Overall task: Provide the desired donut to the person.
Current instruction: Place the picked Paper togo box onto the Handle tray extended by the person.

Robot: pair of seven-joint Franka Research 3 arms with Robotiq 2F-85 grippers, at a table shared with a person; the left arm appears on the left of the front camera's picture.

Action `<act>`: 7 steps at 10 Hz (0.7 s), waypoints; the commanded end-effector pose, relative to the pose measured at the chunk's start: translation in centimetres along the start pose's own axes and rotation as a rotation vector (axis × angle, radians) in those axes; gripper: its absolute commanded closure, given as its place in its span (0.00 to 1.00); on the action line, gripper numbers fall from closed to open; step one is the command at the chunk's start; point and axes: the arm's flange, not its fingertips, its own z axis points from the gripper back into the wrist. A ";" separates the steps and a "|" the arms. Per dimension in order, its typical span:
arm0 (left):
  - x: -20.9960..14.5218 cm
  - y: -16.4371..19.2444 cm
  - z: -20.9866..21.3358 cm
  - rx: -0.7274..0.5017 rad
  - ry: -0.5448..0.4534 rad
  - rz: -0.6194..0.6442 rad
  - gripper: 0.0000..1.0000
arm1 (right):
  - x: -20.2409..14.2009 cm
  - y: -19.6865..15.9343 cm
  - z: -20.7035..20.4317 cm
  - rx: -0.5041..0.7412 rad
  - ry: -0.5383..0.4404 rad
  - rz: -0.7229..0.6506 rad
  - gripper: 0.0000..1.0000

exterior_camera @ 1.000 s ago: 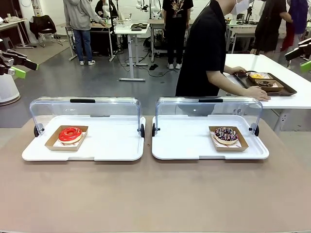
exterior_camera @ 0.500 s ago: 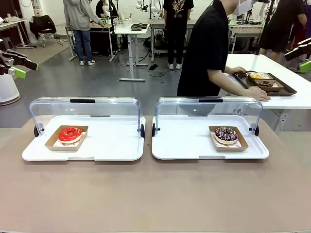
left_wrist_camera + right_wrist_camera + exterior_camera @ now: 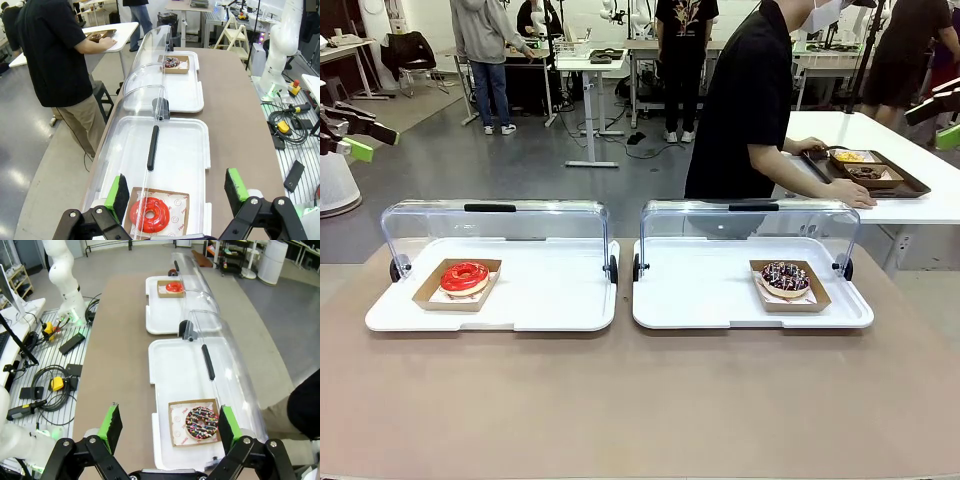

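A red-glazed donut [image 3: 465,276] lies in a cardboard tray on the left white tray [image 3: 550,300]. On the right white tray [image 3: 700,300] a chocolate donut with sprinkles [image 3: 785,278] rests in its own cardboard tray. The person [image 3: 745,100] in black stands behind the table, turned aside, hands on a dark tray [image 3: 910,185] at a side table. My left gripper [image 3: 365,138] hovers open high at the far left, off to the left of the red donut [image 3: 150,217]. High at the right edge my right gripper [image 3: 945,120] is open too, off to the right of the chocolate donut [image 3: 202,421].
Both trays have clear hinged lids [image 3: 495,225] [image 3: 750,222] standing open at their far sides. The brown table [image 3: 640,400] in front of the trays is bare. Other people stand at work tables [image 3: 590,60] farther back.
The person has straightened slightly at the side table. Neither arm has moved and both donuts lie where they were.
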 end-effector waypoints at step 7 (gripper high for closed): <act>0.2 -0.1 0.1 0.000 -0.003 0.007 0.00 | 0.0 0.4 -0.3 0.002 -0.008 -0.001 0.00</act>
